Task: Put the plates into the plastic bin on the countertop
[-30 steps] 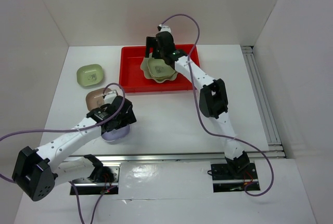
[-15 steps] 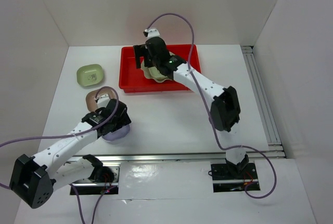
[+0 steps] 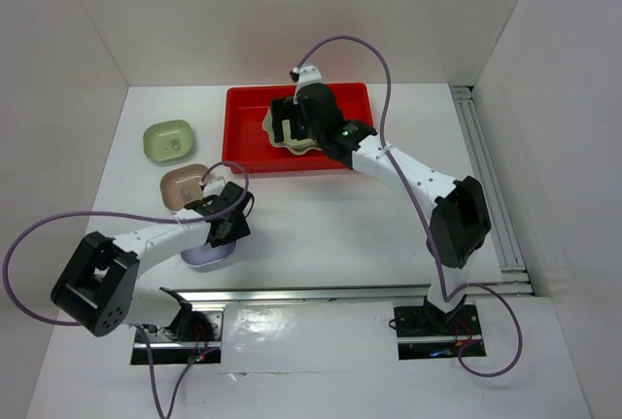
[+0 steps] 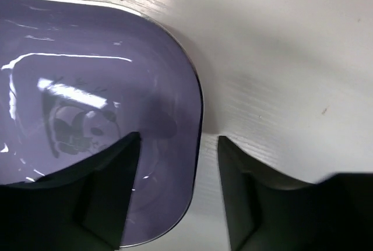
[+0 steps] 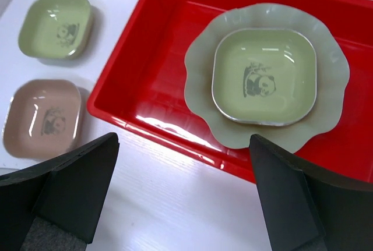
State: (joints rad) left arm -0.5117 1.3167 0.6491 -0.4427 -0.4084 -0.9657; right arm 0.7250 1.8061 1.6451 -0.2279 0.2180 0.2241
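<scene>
The red plastic bin (image 3: 248, 142) stands at the back of the white countertop. In it lies the pale-green scalloped plate (image 5: 201, 88) with a small yellowish dish (image 5: 265, 76) on top. My right gripper (image 3: 289, 129) hangs above the bin, open wide and empty (image 5: 183, 187). The olive-green dish (image 3: 170, 140) and the tan-brown dish (image 3: 183, 186) sit left of the bin; both show in the right wrist view (image 5: 55, 25) (image 5: 42, 117). The lavender dish (image 3: 204, 254) lies near the front. My left gripper (image 3: 225, 227) is open and straddles the lavender dish's (image 4: 87, 117) right rim (image 4: 179, 146), one finger inside, one outside.
White walls close in the left, back and right sides. A metal rail (image 3: 491, 195) runs along the right edge and another (image 3: 369, 293) along the front by the arm bases. Purple cables loop off both arms.
My right gripper has swung left and then back right over the bin, and its elbow has moved right. My left arm has folded in, with its gripper settling over the lavender dish's rim.
</scene>
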